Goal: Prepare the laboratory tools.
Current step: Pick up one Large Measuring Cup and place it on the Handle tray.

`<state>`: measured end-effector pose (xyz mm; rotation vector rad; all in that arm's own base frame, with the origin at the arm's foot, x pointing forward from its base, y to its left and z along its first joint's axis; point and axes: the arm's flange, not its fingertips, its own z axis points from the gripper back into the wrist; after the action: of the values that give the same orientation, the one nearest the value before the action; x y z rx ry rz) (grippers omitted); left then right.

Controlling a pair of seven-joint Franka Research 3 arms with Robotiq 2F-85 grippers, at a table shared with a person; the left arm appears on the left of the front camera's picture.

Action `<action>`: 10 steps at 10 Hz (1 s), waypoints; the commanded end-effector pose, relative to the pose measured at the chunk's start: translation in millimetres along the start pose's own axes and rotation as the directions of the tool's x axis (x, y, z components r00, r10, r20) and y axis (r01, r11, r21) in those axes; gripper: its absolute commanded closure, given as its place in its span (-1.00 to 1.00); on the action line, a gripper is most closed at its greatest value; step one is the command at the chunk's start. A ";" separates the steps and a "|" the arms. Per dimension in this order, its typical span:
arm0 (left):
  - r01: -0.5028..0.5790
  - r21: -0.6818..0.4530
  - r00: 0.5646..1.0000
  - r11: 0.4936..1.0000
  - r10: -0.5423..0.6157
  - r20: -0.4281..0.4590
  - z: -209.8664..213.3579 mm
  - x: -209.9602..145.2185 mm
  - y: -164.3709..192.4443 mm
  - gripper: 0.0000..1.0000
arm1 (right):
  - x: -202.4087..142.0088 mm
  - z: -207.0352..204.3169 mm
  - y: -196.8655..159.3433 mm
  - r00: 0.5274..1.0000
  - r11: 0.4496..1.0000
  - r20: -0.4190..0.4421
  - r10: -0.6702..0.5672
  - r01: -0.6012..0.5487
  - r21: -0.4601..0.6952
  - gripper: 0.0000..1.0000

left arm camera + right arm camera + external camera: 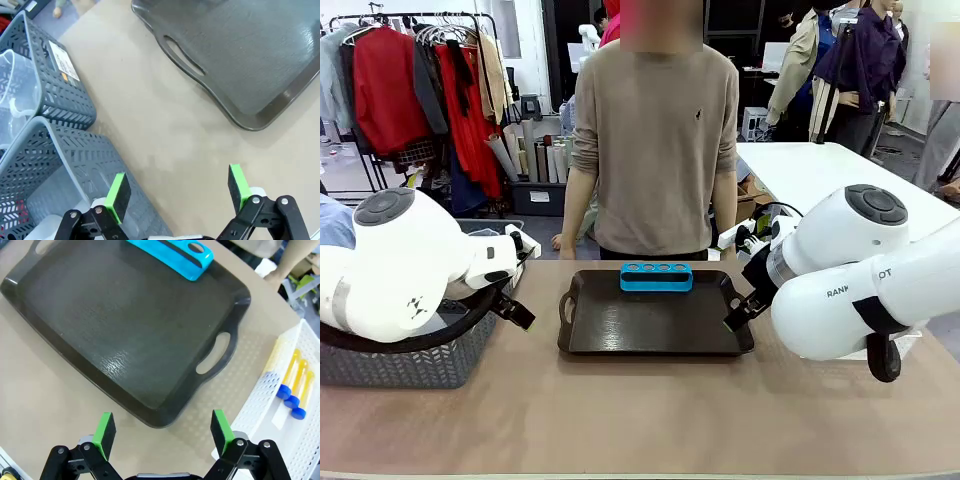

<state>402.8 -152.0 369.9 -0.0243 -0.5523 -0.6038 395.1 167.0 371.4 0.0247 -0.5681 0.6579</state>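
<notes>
My left gripper (pixel 178 187) hangs low over the tan table (pixel 640 420), pointing down at the bare strip between the dark tray (pixel 650 330) and two grey baskets (pixel 65 95). Its green pads (pixel 118 190) are spread wide with nothing between them. That arm is folded in from the left, its big white joint sitting above the nearer basket. The clear beaker (pixel 15 80) lies in the farther grey basket.

My right gripper (pixel 162 427) is spread just as wide and holds nothing. It tilts down over the tray's near right corner, beside the handle slot, and the arm bends in from the right with its elbow high. Just beside that corner stands a white basket (pixel 260 400), where the amber tubes (pixel 295 385) lie side by side; I can count three blue caps.

A blue rack (pixel 656 277) with four holes rests on the tray's far edge. A person (pixel 655 130) stands behind it, arms down
</notes>
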 end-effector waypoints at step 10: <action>0.000 0.000 1.000 1.000 0.000 0.000 0.1 0.0 0.0 -1.00 | 0.0 0.0 0.0 1.000 1.000 0.000 0.000 0.000 0.000 -1.00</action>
<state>402.6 -152.7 369.9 -0.0242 -0.5523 -0.6054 395.0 167.1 371.4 0.0244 -0.5681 0.6583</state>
